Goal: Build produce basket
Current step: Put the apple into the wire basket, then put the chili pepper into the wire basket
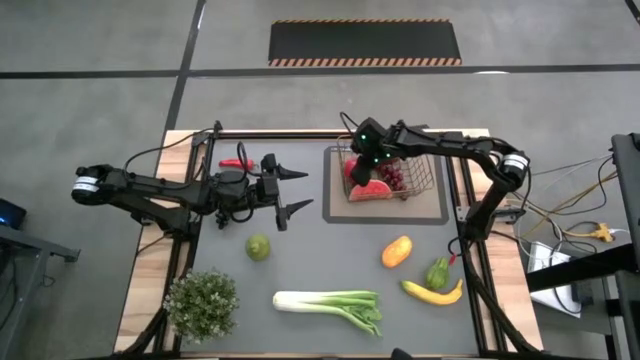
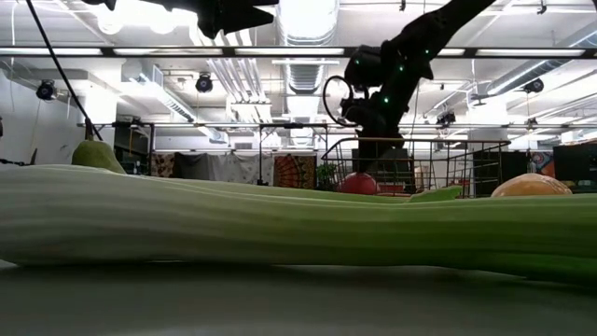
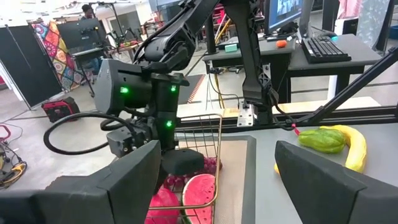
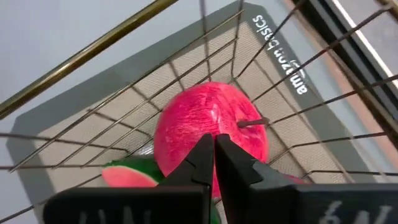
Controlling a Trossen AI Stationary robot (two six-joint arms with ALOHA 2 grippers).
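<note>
The wire basket (image 1: 425,172) stands on a beige mat (image 1: 436,212) at the far right of the table. In it lie a red apple (image 4: 211,124), a watermelon slice (image 1: 372,190) and purple grapes (image 1: 393,178). My right gripper (image 4: 215,163) is shut and empty, pointing down inside the basket just over the apple. My left gripper (image 1: 298,191) is open and empty, held above the table left of the basket, and looks toward it. A red chilli (image 1: 237,163), pear (image 1: 258,247), mango (image 1: 397,251), green pepper (image 1: 438,272), banana (image 1: 432,293) and leek (image 1: 330,304) lie on the table. My right gripper's shut fingertips (image 4: 205,158) stand over the apple's top, beside its stem (image 4: 252,123), coming from above. I cannot tell whether they touch the apple. The apple rests in a corner of the basket beside the watermelon slice (image 4: 124,175).
A bushy potted plant (image 1: 203,303) stands at the near left corner. The leek (image 2: 280,224) lies lengthwise across the near middle of the table. Bare table lies between my left gripper and the pear. A person (image 3: 87,11) shows far off in the room.
</note>
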